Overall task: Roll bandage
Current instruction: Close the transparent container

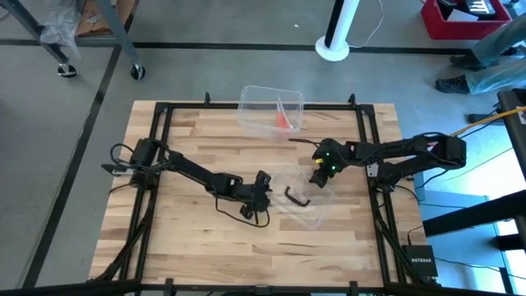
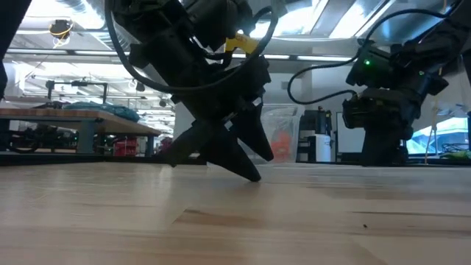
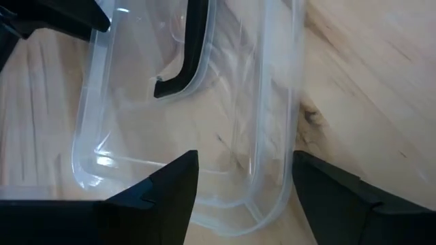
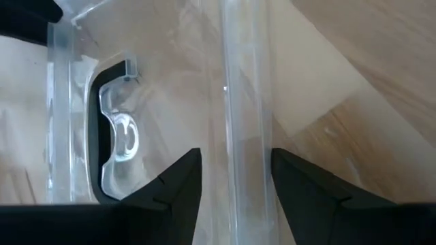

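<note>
The orange bandage [image 1: 283, 121] lies inside a clear plastic box [image 1: 251, 103] at the table's far middle, with no gripper near it; the low view shows it as an orange patch [image 2: 281, 143] behind the arms. At the table's centre a clear lid [image 1: 316, 212] with a dark handle [image 1: 297, 197] lies flat. My left gripper [image 1: 265, 196] is open at the lid's left end, its fingers either side of a rounded corner [image 3: 269, 197]. My right gripper [image 1: 317, 174] is open at the lid's far edge, its fingers either side of the rim [image 4: 246, 156]. My left gripper slants down from the table's left over the lid's corner rim [image 3: 272, 170]; I cannot tell whether a finger [image 3: 320, 190] touches it. My right gripper slants down from the right with the lid's straight rim [image 4: 248, 197] running between its fingers; I cannot tell whether they touch it. The lid lies on the table.
A black frame [image 1: 164, 111] runs around the wooden tabletop. A small dark device [image 1: 419, 259] sits past the near right corner. Beyond the far edge are a white post base [image 1: 333, 49] and a person's legs [image 1: 485, 66]. Bare wood lies along the near edge.
</note>
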